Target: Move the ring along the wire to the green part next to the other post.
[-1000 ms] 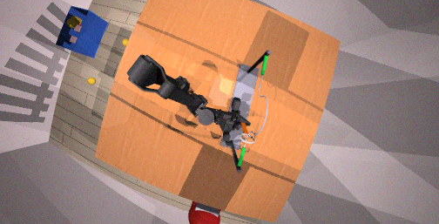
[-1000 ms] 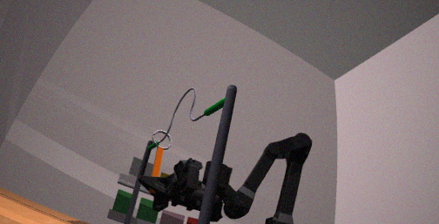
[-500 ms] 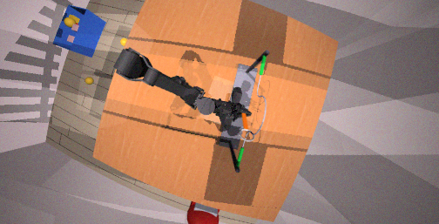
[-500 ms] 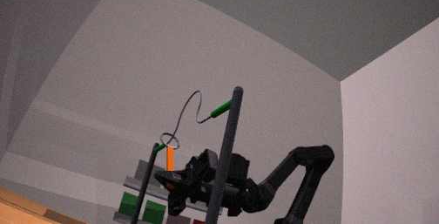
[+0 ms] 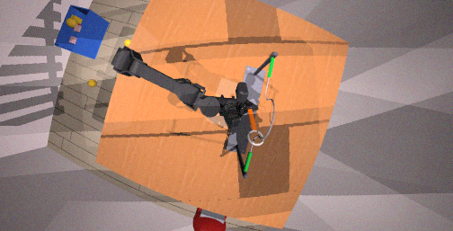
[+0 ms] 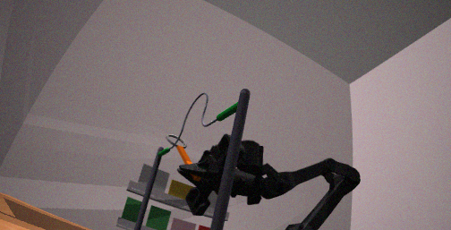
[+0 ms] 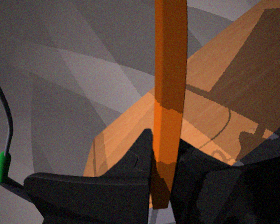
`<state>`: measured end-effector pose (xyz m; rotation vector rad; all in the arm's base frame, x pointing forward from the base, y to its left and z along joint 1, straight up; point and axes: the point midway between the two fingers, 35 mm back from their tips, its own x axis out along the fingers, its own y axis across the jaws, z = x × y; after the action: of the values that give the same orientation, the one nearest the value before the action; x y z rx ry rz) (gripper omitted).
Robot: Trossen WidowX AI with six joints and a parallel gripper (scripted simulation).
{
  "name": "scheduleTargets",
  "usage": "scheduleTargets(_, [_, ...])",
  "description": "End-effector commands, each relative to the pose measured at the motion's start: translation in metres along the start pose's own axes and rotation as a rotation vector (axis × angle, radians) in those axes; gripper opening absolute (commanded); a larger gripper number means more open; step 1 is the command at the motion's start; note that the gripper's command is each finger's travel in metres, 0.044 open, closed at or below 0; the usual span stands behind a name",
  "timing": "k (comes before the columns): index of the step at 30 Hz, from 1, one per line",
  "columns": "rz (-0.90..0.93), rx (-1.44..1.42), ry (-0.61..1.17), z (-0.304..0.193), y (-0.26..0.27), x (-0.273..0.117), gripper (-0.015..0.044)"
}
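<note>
The ring [image 5: 248,137] [image 6: 168,136] is around the thin grey wire [image 5: 273,115] [image 6: 186,118] [image 7: 11,120], just past the inner end of the green part [image 5: 248,161] [image 6: 164,151] at the lower post in the top view. Whether it touches the wire, I cannot tell. Its orange handle [image 5: 252,119] [image 6: 183,155] [image 7: 170,75] slants from the ring down to my gripper [image 5: 251,109] [image 6: 192,173] [image 7: 153,135], which is shut on it. The other green part [image 5: 270,66] [image 6: 227,112] is bare beside its post [image 5: 274,55] [image 6: 232,155].
My forearm [image 5: 157,75] [image 6: 309,173] reaches in from the left in the top view. The lower post [image 5: 244,175] [image 6: 148,191] stands close to my gripper's body. A blue bin [image 5: 92,34] and a red object [image 5: 209,223] are beyond the table [image 5: 310,66].
</note>
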<state>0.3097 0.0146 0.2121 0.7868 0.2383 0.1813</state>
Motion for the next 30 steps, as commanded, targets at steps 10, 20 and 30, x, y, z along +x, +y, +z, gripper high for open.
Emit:
scheduleTargets(10, [0.088, 0.265, 0.197, 0.010, 0.046, -0.028, -0.0150])
scheduleTargets(20, [0.178, 0.477, 0.304, 0.026, 0.076, -0.044, -0.0150])
scheduleTargets(30, [0.226, 0.613, 0.305, 0.040, 0.097, -0.048, -0.0150])
